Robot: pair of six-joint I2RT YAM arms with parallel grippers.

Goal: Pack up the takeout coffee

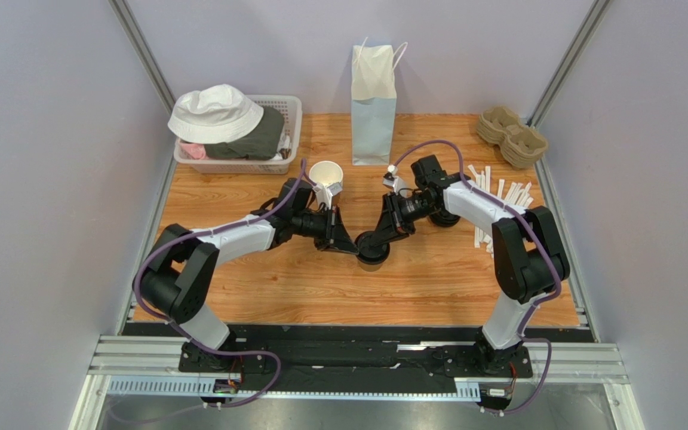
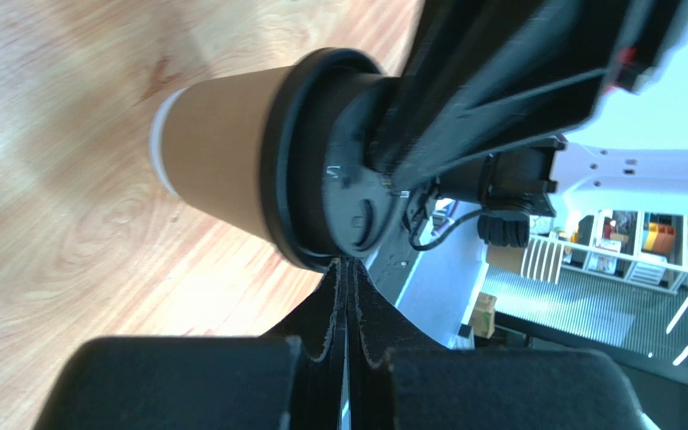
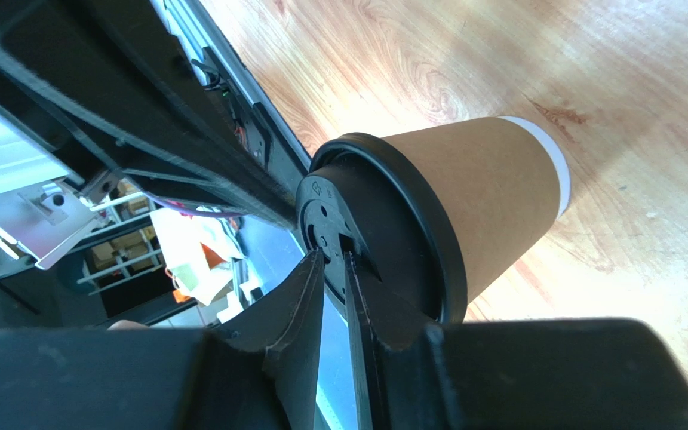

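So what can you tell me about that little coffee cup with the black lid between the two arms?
The takeout coffee is a small brown paper cup with a white band at its base and a round black plastic lid pressed on. It appears to stand upright on the wooden table. The left gripper and right gripper both touch the lid, fingers drawn close together.

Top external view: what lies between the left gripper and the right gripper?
The takeout coffee lies between them: the left gripper and the right gripper both reach its black lid. The top external view shows this; both wrist views agree.
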